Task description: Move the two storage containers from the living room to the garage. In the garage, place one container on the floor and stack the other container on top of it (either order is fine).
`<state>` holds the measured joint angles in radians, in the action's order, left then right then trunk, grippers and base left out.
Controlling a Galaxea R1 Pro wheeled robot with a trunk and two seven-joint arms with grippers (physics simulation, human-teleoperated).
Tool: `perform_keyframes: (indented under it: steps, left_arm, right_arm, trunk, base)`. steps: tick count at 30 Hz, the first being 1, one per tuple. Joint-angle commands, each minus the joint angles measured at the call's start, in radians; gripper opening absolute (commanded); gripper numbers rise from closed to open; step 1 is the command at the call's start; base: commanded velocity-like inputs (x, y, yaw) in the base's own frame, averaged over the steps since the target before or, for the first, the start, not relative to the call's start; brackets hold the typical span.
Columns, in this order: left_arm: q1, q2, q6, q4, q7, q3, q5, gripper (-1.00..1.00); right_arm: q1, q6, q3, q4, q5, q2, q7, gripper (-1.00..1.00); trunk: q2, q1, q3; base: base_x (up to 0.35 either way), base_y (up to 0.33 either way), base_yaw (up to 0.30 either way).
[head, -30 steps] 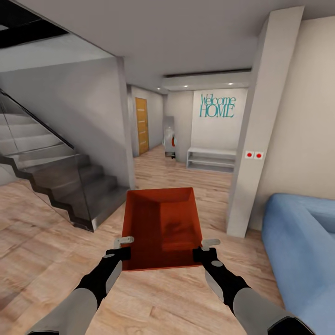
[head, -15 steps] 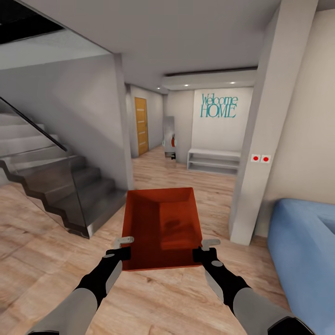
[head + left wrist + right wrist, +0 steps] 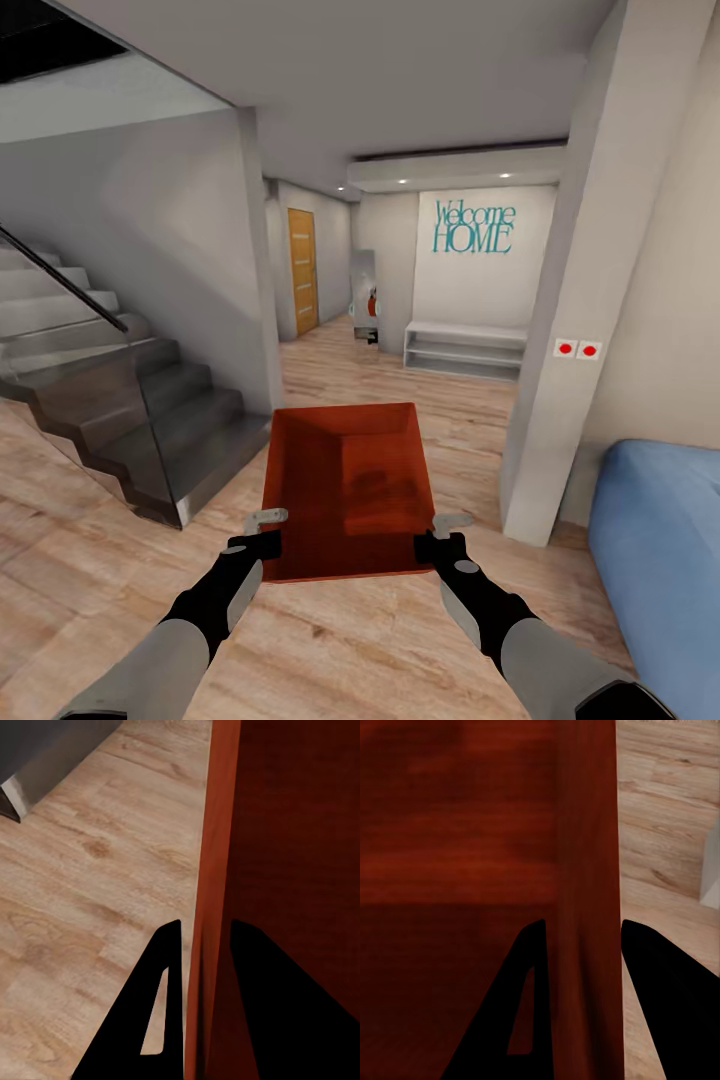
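Note:
I carry one orange-red storage container [image 3: 345,485] in front of me, above the light wood-plank floor of the living room. My left gripper [image 3: 266,530] is shut on its left wall, and my right gripper [image 3: 440,533] is shut on its right wall. In the left wrist view the two dark fingers straddle the container wall [image 3: 214,885], and the right wrist view shows the same clamp on the other wall [image 3: 585,870]. The container is empty. The second container is out of view.
A glass-sided staircase [image 3: 110,400] rises at the left. A grey pillar [image 3: 575,330] stands at the right with a blue sofa [image 3: 660,560] beside it. Ahead, a hallway leads past a white shelf [image 3: 465,350] to a wooden door [image 3: 302,270].
The whole view has shifted: staircase slid left, pillar and sofa slid right, hallway slightly nearer. The container and both grippers hold the same place in the picture.

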<state>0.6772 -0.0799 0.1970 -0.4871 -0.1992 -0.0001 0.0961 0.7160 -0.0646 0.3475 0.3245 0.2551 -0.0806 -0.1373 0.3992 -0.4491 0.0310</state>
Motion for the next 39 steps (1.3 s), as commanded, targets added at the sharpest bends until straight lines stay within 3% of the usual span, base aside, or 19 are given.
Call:
perform_keyframes:
  steps: [1,17,39]
  left_arm:
    - [0.001,0.002,0.007,-0.005,-0.009,0.015,-0.015,-1.00]
    - [0.001,0.002,0.007,-0.005,-0.009,0.015,-0.015,-1.00]
    - [0.001,0.002,0.007,-0.005,-0.009,0.015,-0.015,-1.00]
  right_arm:
    - [0.000,-0.006,0.004,-0.030,0.013,0.004,-0.007,-1.00]
    - [0.000,-0.005,0.004,-0.030,0.013,0.004,-0.007,-1.00]
    - [0.000,-0.008,0.004,-0.030,0.013,0.004,-0.007,-1.00]
  trunk:
    - [0.001,-0.001,0.000]
    - [0.001,-0.001,0.000]
    - [0.001,-0.001,0.000]
  base:
    - [0.322,0.000,0.000]
    - [0.322,0.000,-0.080]
    - [0.322,0.000,-0.003]
